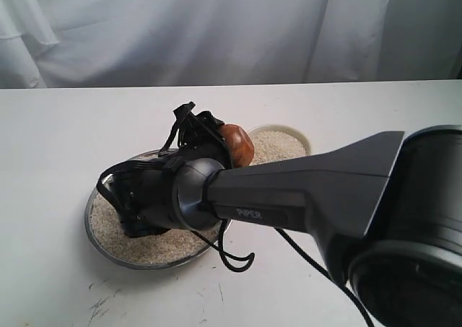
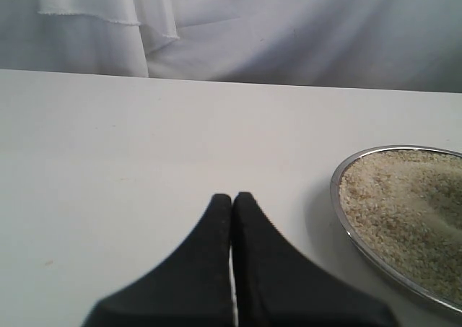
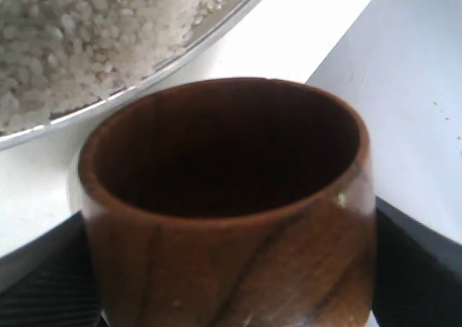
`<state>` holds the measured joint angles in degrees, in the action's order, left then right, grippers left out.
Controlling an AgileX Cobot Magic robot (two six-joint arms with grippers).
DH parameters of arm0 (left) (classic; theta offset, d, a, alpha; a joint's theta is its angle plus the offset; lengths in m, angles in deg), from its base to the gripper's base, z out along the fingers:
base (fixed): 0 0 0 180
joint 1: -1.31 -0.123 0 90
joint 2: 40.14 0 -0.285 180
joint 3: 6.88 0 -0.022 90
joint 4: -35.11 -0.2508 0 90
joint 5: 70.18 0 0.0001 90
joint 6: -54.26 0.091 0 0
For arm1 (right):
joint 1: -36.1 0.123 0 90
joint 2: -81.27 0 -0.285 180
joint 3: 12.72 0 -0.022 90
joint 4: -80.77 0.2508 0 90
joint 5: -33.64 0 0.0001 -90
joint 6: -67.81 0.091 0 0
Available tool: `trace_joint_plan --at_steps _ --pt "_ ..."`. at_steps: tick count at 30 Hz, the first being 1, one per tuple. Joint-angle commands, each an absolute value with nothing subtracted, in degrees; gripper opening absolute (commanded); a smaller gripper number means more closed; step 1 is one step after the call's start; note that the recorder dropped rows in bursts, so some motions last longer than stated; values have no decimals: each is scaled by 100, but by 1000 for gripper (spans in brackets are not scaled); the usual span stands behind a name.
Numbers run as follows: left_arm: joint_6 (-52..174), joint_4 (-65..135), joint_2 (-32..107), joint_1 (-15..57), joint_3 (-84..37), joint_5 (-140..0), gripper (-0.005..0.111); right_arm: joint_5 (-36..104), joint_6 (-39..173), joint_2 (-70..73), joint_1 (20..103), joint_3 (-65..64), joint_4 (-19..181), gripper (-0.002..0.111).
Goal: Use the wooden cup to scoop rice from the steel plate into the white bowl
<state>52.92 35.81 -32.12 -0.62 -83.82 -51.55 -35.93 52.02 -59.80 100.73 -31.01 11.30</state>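
Right claw (image 3: 231, 291) clenched on wooden cup (image 1: 237, 145), frame centre, between steel plate (image 1: 151, 266) lower left and white bowl (image 1: 278, 128) just right. Cup inside looks empty. Left claw (image 2: 232, 197) pinched shut, holding nothing. Risk: smooth round wood slipping in pads, rice (image 1: 155, 249) spilling onto table (image 1: 65, 125).

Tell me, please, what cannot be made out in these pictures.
- Exterior view: the right arm hides the middle of the steel plate, the near edge of the white bowl and part of the wooden cup.
- Right wrist view: the cup's inside is too dark to tell if it is empty.
- Left wrist view: the frame edge cuts off the plate; bowl and cup are out of view.
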Motion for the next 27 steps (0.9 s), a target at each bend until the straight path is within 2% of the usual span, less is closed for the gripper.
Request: trace_joint_plan --at_steps 1,27 --pt "5291 3579 -3235 -46 -8410 -5192 0 -3632 5252 -6010 10110 -3137 890 0" --pt "5291 3579 -3235 -46 -8410 -5192 0 -3632 5576 -6364 10337 -3147 924 0"
